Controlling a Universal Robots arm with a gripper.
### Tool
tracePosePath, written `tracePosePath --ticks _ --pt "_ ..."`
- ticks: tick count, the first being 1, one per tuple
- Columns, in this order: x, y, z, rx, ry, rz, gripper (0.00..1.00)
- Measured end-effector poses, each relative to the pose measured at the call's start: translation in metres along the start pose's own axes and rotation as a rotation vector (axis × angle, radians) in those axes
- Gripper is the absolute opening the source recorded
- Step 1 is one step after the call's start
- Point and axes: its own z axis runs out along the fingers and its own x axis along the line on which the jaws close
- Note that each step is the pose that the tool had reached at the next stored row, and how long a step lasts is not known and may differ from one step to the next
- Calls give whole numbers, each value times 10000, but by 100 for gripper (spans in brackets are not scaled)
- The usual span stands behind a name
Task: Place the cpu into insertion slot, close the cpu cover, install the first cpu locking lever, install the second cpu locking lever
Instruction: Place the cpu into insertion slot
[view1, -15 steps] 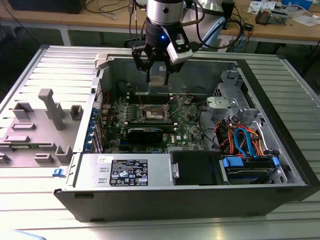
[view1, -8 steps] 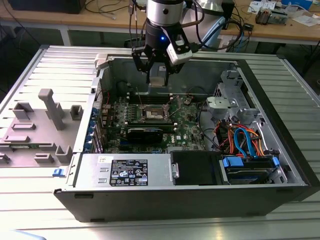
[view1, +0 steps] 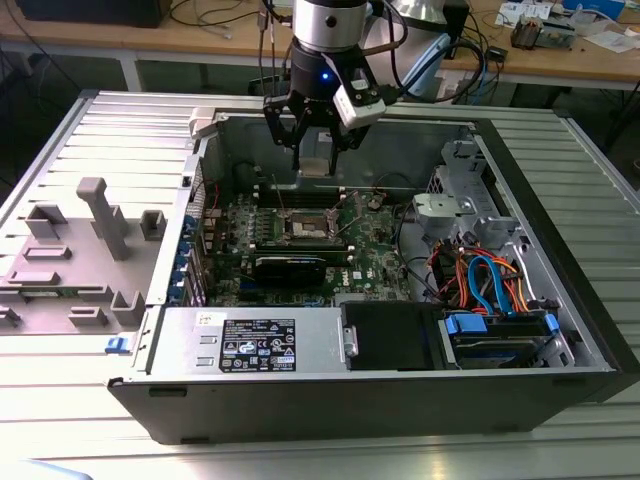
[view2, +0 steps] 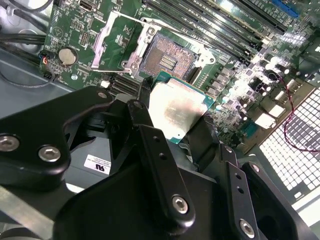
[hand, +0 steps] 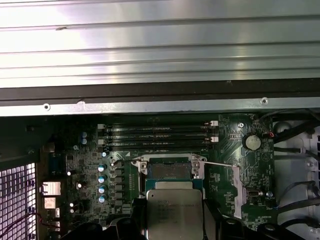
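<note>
— As we hang over the open grey metal computer case (view1: 560, 310), what are our jaws doing?
— They are pinching the small flat square cpu with the silvery-grey metal top (view2: 176, 111) by two opposite edges. We hold it flat in the air.
— Where is the small square insertion slot with the dark centre and silvery rim (view2: 167, 62)?
— It is below the jaws and a little ahead of the chip, on the green circuit board (view1: 375, 255). The chip is not touching it.
— And the lid?
— The thin silvery cpu cover with the square window (view2: 101, 47) is swung open beside the slot, toward the round silver coin battery (view2: 66, 56), so the contacts lie bare.
— What else is near?
— Long black memory slots (hand: 157, 135) lie just beyond the slot from our jaws. The case rests on a ribbed aluminium surface (view1: 590, 170).
</note>
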Motion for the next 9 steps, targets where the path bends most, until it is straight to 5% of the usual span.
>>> tracePosePath --ticks 9 --pt "13 -2 22 -3 0 1 55"
